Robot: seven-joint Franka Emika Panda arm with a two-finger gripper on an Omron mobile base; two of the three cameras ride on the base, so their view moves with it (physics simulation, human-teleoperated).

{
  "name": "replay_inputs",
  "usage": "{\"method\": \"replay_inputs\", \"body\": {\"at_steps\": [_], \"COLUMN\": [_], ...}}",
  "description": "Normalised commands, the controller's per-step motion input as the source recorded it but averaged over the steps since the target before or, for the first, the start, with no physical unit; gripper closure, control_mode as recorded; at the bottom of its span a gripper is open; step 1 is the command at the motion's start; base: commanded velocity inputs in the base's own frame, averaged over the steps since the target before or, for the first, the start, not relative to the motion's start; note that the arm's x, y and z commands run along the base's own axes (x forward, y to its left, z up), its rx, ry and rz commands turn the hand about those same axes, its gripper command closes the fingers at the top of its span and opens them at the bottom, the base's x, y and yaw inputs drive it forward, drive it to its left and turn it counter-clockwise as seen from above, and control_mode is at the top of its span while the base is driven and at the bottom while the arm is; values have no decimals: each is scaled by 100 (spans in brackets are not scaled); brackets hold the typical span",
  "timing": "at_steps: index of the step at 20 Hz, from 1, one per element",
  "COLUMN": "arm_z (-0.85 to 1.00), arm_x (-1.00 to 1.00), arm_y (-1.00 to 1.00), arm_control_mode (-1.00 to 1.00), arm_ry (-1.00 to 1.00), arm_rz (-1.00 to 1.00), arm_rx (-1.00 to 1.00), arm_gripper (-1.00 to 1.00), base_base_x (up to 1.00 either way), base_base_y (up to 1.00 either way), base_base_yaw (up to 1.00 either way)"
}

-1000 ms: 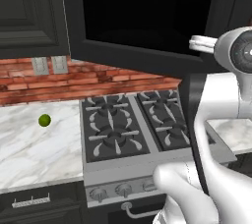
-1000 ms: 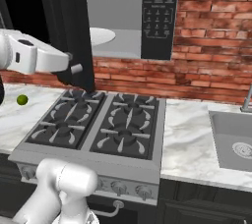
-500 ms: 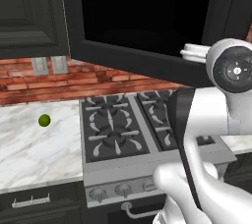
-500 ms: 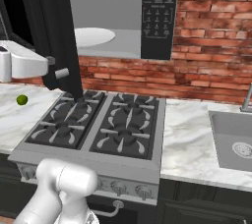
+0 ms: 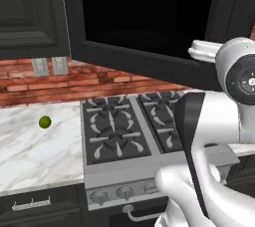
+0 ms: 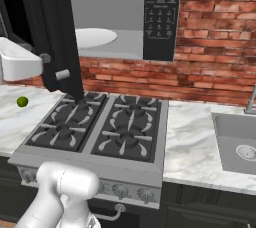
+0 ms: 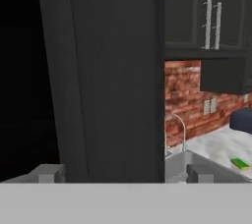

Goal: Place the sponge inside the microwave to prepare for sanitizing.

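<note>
A red brick wall (image 6: pixel 210 47) runs behind a white marble table (image 5: pixel 30 146). Dark panelled cabinets (image 5: pixel 30 12) hang above. A black stove (image 6: pixel 100 127) with 4 burners sits mid-table, a grey sink (image 6: pixel 235 139) to its side.

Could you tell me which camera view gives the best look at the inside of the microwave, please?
The right base view: the microwave has its door swung open, showing its light grey inside and pale round plate. The left base view shows mainly the dark door window, and the hand view the door's dark face close up.
</note>
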Motion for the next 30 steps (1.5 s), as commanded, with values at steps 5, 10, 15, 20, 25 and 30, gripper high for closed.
{"method": "replay_inputs", "body": {"at_steps": [5, 10, 15, 20, 25, 30], "arm_z": [97, 69, 14, 14, 19, 11], "arm_x": [-81, -100, -100, -78, -47, -19], "arm_y": [0, 0, -38, -75, -79, -78], "arm_control_mode": [-100, -100, -100, -100, -100, -100], "arm_ry": [-9, -16, -23, -6, 0, 0], "arm_rz": [-1, 0, 5, 11, 8, 2], "arm_rx": [1, 9, 41, 67, 72, 62], "arm_gripper": [-100, -100, -100, -100, -100, -100], "base_base_x": [0, 0, 0, 0, 0, 0], "base_base_y": [0, 0, 0, 0, 0, 0], "base_base_yaw": [0, 0, 0, 0, 0, 0]}}
